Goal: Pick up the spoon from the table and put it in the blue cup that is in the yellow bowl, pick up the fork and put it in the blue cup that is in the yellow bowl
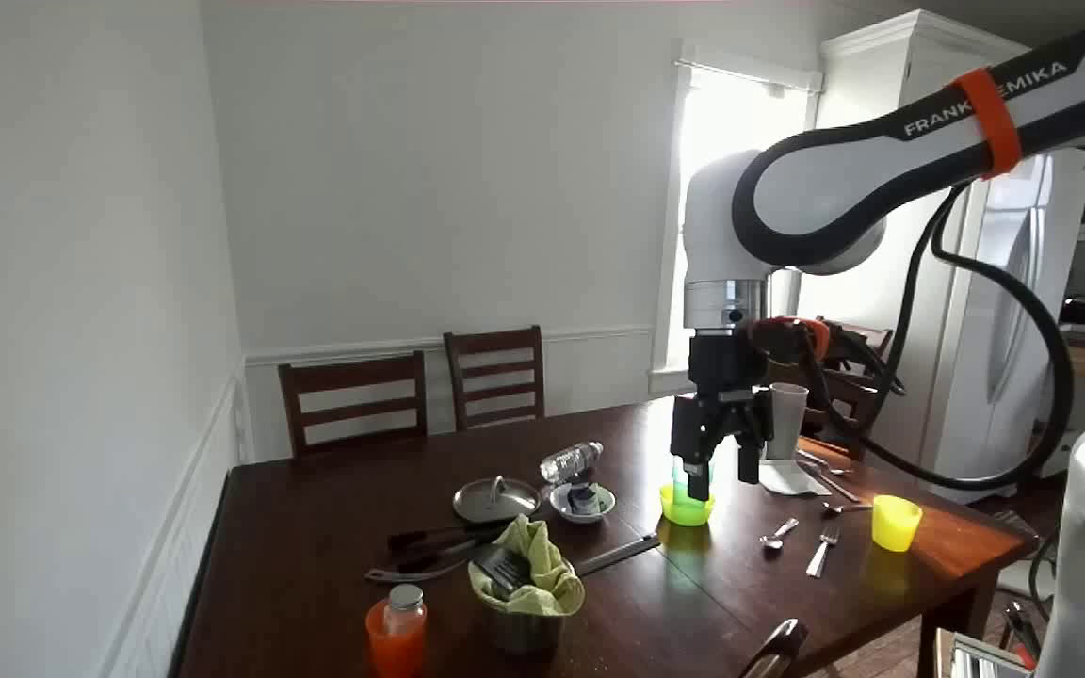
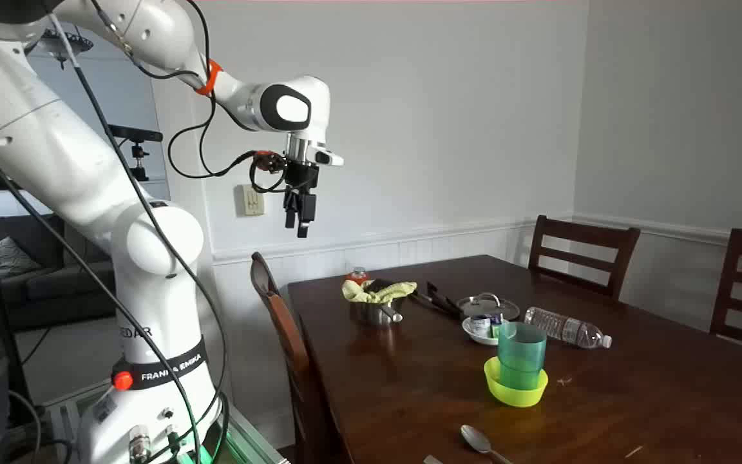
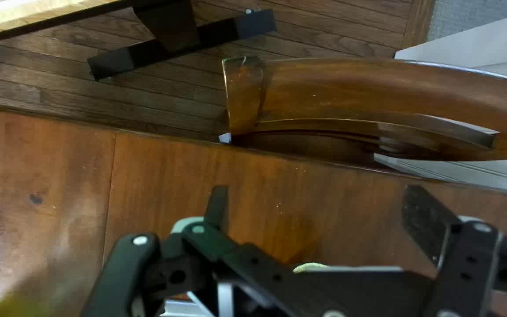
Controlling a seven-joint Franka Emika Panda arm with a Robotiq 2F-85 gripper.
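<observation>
On my screens I have the claw (image 3: 315,198) released: in the wrist view its fingers (image 3: 425,220) stand wide apart over the table (image 3: 161,176). In an exterior view it hangs at ten o'clock from the blue cup (image 2: 522,354), well apart, and that cup stands upright inside the yellow bowl (image 2: 516,396), with a plastic bottle (image 2: 567,327) at one o'clock. In an exterior view I find a spoon (image 1: 777,537) on the table between three and four o'clock from the bowl, the fork (image 1: 823,552) near it at about four, and a yellow cup (image 1: 896,524) at two o'clock from the fork.
</observation>
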